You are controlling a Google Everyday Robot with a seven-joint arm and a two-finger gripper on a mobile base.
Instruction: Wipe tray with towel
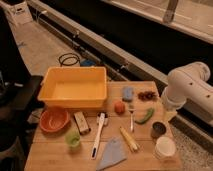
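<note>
The big yellow tray (75, 91) sits at the back left of the wooden desk (50, 156). There is nothing in it. The small blue-grey towel (112, 154) lies flat at the front edge of the desk, well apart from the tray. A white brush (98, 134) lies between them. An orange bowl (54, 120) sits just in front of the tray, with a green cup (73, 139) near it. A blue sponge (128, 93) lies to the right of the tray. The white arm (190, 90) hangs over the right side of the desk. The claw is hidden past the arm. It is spread wide and does not have the towel.
</note>
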